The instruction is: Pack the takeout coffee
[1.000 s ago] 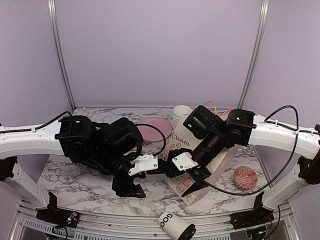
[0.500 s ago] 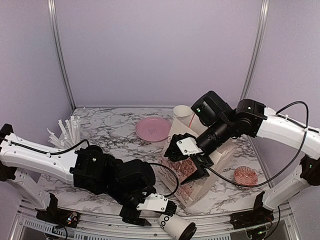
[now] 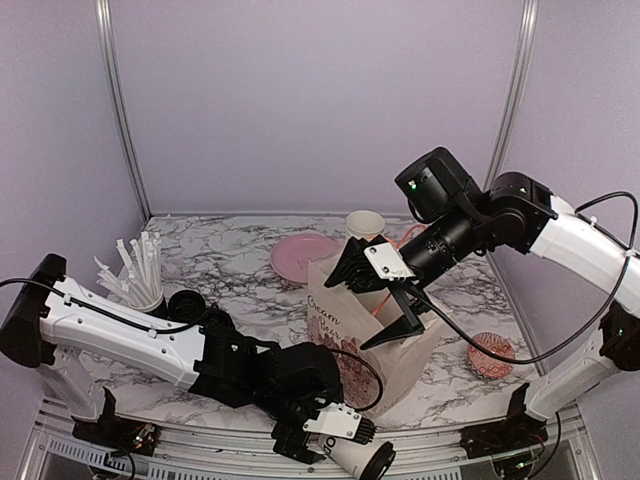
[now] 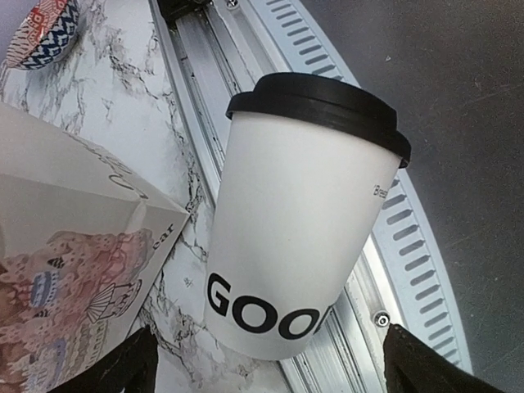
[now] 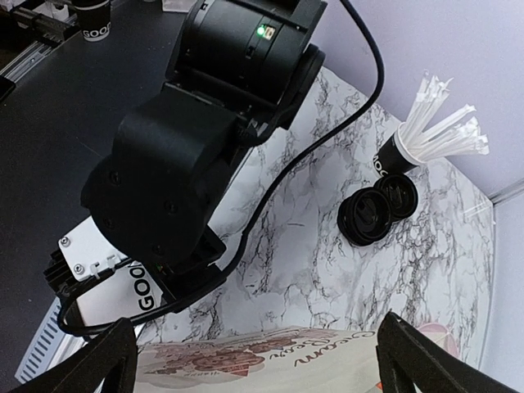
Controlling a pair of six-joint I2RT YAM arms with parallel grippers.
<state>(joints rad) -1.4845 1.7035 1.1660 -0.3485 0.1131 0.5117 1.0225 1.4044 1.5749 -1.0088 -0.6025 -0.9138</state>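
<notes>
One takeout coffee cup (image 3: 358, 456) (image 4: 301, 214), white with a black lid and black lettering, lies on its side over the metal rail at the table's front edge. My left gripper (image 3: 343, 437) (image 4: 272, 373) is open, its fingers on either side of the cup's base and apart from it. The same cup (image 5: 121, 296) peeks out under the left arm in the right wrist view. My right gripper (image 3: 384, 297) (image 5: 266, 368) hangs open above the mouth of the white paper bag (image 3: 372, 350) (image 5: 295, 360), holding nothing.
A lidless paper cup (image 3: 365, 224) stands behind the bag, beside a pink plate (image 3: 304, 256). A cup of wrapped straws (image 3: 140, 277) (image 5: 419, 144) and loose black lids (image 3: 186, 305) (image 5: 375, 213) sit at the left. A patterned bowl (image 3: 490, 355) (image 4: 42, 33) lies at the right.
My left arm has swung from mid-table down to the front edge, onto the lying cup, and its jaws have spread wider. My right gripper has risen and the bag now stands more upright.
</notes>
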